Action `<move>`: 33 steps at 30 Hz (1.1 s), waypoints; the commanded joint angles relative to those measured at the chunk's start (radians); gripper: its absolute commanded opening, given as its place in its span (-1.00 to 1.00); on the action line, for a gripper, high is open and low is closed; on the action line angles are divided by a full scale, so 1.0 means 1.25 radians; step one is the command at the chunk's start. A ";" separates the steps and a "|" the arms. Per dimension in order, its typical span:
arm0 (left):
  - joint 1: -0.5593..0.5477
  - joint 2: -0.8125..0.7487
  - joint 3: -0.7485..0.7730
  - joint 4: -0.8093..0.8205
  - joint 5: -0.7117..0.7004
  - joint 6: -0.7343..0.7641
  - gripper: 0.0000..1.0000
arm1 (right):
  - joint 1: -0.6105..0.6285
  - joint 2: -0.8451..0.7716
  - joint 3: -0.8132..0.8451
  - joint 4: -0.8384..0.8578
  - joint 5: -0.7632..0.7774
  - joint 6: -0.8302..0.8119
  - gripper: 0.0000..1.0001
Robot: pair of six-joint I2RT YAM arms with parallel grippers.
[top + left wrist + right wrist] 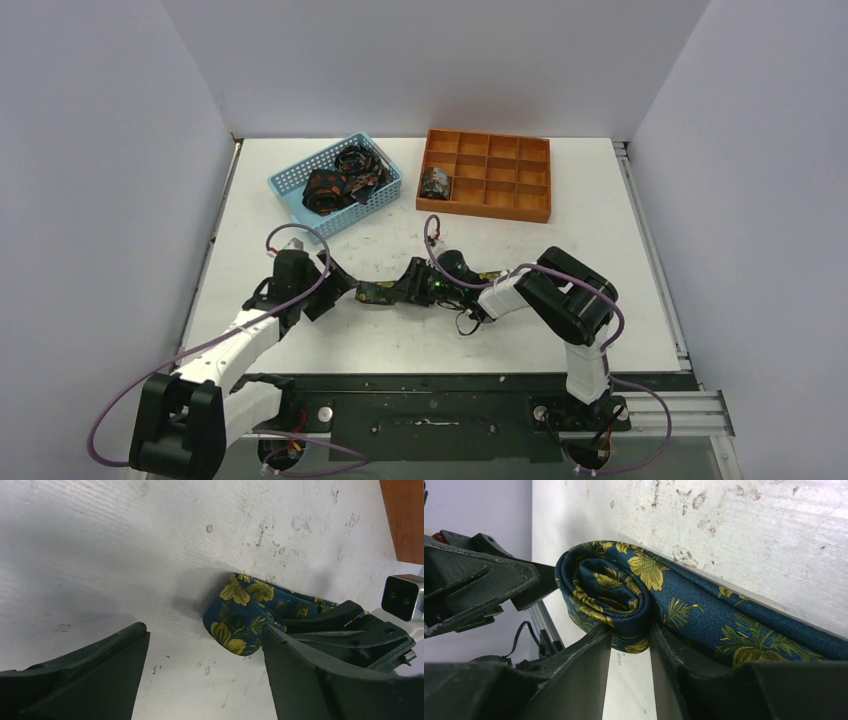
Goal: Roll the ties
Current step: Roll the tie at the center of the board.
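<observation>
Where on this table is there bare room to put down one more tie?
Free: the table between the orange tray and the right arm; also the near strip in front of the tie. Crowded: the centre, where left gripper and right gripper flank the tie.

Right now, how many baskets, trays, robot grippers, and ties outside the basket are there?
Light-blue mesh basket: 1
Orange compartment tray: 1
Grippers: 2, left gripper and right gripper
Ties outside the basket: 2, rolled tie and floral tie
Total: 6

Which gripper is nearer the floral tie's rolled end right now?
Right. The right gripper touches the tie roll; the left gripper hangs open, facing it from the other side.
</observation>
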 commanded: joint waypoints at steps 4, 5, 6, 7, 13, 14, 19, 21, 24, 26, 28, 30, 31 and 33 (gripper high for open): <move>0.032 0.084 0.091 0.057 0.128 0.056 0.47 | -0.020 0.044 -0.001 0.141 -0.032 0.040 -0.46; 0.037 0.095 0.102 0.053 0.143 0.066 0.45 | -0.022 0.046 -0.001 0.144 -0.034 0.041 -0.47; 0.043 0.105 0.111 0.049 0.157 0.078 0.43 | -0.024 0.049 -0.001 0.150 -0.037 0.046 -0.48; 0.047 0.115 0.120 0.047 0.172 0.092 0.42 | -0.028 0.052 -0.004 0.161 -0.042 0.056 -0.49; 0.063 0.168 0.155 0.017 0.208 0.148 0.41 | -0.031 0.029 0.019 0.135 -0.056 0.038 -0.35; 0.064 0.170 0.151 0.022 0.209 0.148 0.41 | -0.028 0.019 0.029 0.107 -0.051 0.018 -0.33; 0.068 0.157 0.128 0.054 0.217 0.132 0.40 | -0.026 0.008 0.074 0.021 -0.044 -0.043 -0.34; 0.069 0.153 0.125 0.058 0.218 0.129 0.39 | -0.023 0.002 0.091 -0.009 -0.039 -0.072 -0.37; 0.070 0.155 0.123 0.058 0.223 0.129 0.39 | -0.018 -0.005 0.123 -0.053 -0.032 -0.112 -0.41; 0.070 0.159 0.122 0.063 0.229 0.128 0.38 | -0.017 -0.006 0.138 -0.072 -0.031 -0.132 -0.42; 0.072 0.163 0.120 0.066 0.233 0.129 0.38 | -0.017 -0.007 0.151 -0.090 -0.027 -0.149 -0.43; 0.072 0.165 0.118 0.072 0.236 0.127 0.37 | -0.016 -0.007 0.163 -0.109 -0.024 -0.167 -0.43; 0.072 0.167 0.118 0.073 0.239 0.126 0.37 | -0.017 -0.006 0.171 -0.117 -0.023 -0.176 -0.44; 0.072 0.171 0.117 0.078 0.244 0.126 0.37 | -0.017 -0.001 0.181 -0.133 -0.020 -0.195 -0.44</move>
